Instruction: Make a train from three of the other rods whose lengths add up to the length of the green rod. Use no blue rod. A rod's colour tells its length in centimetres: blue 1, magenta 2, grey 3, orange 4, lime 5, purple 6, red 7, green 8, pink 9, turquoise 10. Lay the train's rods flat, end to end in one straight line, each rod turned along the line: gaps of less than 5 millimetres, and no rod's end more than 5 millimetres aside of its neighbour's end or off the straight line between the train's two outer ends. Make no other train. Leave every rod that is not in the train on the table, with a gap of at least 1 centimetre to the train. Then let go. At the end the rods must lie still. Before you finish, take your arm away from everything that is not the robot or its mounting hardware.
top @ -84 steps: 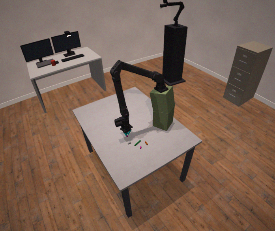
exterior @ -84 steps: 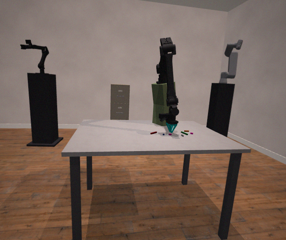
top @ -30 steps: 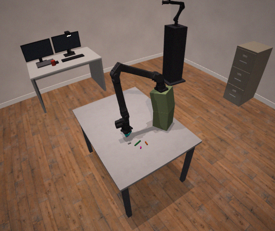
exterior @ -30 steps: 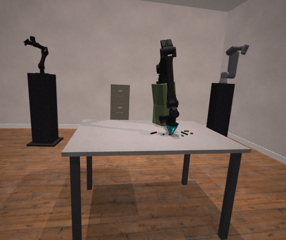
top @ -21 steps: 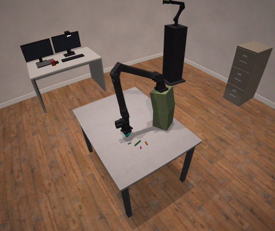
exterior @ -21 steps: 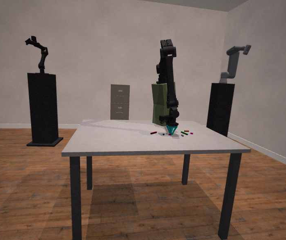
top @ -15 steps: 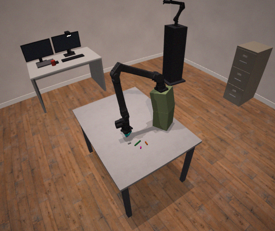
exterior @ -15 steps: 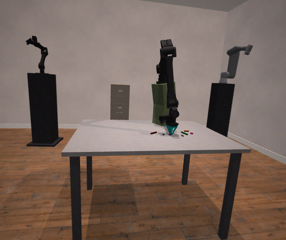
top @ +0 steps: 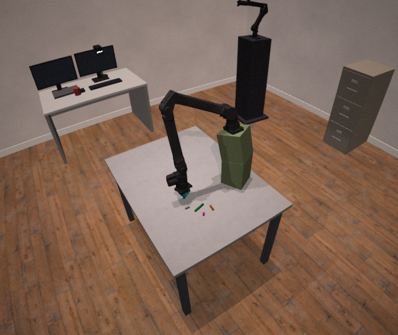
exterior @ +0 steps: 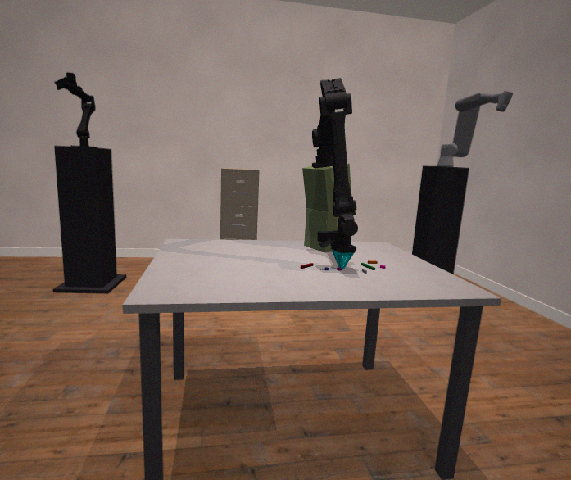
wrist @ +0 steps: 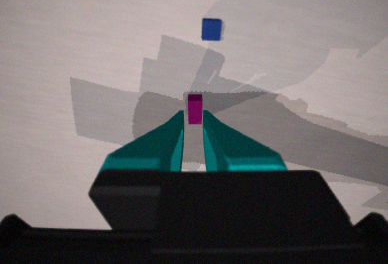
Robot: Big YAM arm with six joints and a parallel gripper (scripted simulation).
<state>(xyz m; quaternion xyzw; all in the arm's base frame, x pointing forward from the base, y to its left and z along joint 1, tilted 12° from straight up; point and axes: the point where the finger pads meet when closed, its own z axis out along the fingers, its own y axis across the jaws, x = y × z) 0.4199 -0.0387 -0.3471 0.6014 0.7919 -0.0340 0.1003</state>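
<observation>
My gripper [top: 183, 197] [exterior: 342, 268] [wrist: 193, 117] is low over the table, its fingers a narrow way open around a magenta rod [exterior: 338, 269] [wrist: 195, 113]. In the wrist view a thin gap shows at the rod's left side; the right finger is very close to it. The top view does not show this rod. The green rod [top: 199, 207] [exterior: 368, 266] lies with an orange rod [top: 212, 207] [exterior: 372, 262], a second magenta rod [top: 203, 214] [exterior: 382, 266] and a grey rod [top: 187, 207] [exterior: 364, 270] around it, all apart. A red rod [exterior: 306, 265] lies farther left in the exterior view.
A blue rod [exterior: 326, 268] [wrist: 211, 29] lies between the red rod and the gripper, beyond the fingertips in the wrist view. The green pedestal [top: 236, 158] [exterior: 318, 227] bearing the arm stands at the edge of the table [top: 177, 248] [exterior: 275, 288].
</observation>
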